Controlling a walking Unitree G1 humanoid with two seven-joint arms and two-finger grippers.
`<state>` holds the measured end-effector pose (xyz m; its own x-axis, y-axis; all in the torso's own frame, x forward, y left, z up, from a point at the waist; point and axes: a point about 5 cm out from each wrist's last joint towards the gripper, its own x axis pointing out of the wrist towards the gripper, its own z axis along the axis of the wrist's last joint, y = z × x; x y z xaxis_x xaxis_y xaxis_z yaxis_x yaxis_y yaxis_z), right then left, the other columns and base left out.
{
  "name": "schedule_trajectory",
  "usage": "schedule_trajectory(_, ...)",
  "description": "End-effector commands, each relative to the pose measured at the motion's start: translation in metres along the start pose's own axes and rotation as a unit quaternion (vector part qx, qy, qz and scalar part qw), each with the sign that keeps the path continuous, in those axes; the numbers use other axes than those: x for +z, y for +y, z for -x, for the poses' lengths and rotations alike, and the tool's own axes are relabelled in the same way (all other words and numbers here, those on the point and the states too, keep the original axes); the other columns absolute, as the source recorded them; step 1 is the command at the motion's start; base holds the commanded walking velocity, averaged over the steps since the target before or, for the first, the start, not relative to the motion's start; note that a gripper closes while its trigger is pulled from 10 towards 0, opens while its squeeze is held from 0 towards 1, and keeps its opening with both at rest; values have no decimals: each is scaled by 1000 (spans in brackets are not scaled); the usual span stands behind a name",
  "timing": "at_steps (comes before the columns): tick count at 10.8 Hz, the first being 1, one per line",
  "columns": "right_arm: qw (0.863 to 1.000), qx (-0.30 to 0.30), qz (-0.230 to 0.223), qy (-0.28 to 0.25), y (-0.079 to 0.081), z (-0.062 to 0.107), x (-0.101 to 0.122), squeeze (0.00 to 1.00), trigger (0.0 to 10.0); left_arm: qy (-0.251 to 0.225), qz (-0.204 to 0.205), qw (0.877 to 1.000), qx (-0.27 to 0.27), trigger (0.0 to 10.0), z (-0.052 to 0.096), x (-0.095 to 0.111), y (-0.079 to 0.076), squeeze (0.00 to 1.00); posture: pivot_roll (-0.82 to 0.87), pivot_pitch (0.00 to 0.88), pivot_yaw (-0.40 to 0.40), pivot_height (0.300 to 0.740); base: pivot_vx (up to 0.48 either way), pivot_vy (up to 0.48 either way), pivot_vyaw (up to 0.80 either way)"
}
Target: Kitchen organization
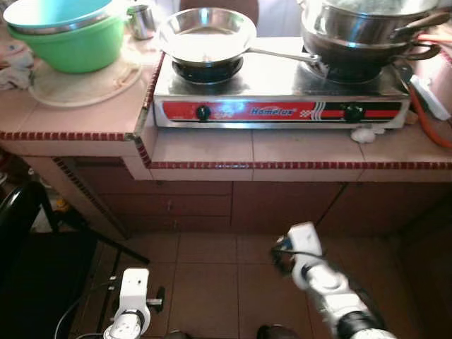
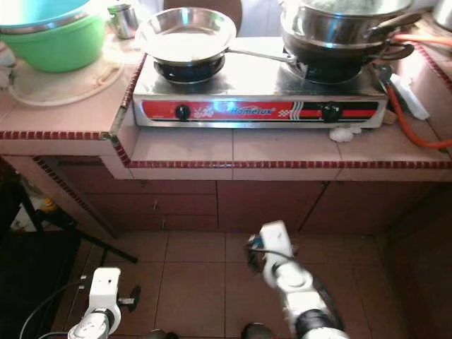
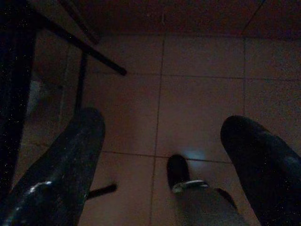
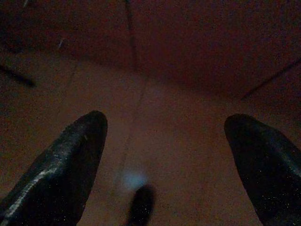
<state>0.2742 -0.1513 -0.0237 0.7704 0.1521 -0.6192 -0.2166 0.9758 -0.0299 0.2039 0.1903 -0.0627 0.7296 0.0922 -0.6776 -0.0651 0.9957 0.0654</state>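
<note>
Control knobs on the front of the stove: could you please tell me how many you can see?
2: one knob sits under the left burner with the frying pan, the other knob under the right burner with the stacked pots.

Two-burner stove (image 1: 282, 99) on tiled counter (image 1: 212, 145).
Empty pan (image 1: 206, 34) left burner, stacked pots (image 1: 367, 32) right; green bowl (image 1: 70, 46) beside.

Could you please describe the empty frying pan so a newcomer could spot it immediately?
Find the steel two-burner stove on the tiled counter. The frying pan sits on its left burner. Unlike the stacked pots on the right burner, it is shallow, shiny and empty.
</note>
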Motion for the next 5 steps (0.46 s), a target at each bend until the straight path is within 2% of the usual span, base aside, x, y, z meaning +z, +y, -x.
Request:
schedule_trajectory(1,999,8,-24,25,4,0,-10,0,10000,18,1,1000,7,10000,0,-7,5,0,-24,150,-3,740,0,0,0)
schedule_trajectory(2,998,8,-29,47,6,0,-17,0,10000,22,-6,1000,3,10000,-3,-5,3,0,-17,150,-3,740,0,0,0)
schedule_trajectory(3,995,9,-41,90,8,4,-35,0,10000,56,-11,998,-1,10000,-4,-11,1,0,-8,149,-1,740,0,0,0)
schedule_trajectory(5,991,7,-14,132,9,11,-58,0,10000,112,-31,993,-19,10000,4,-36,-1,0,-25,148,15,740,0,0,0)
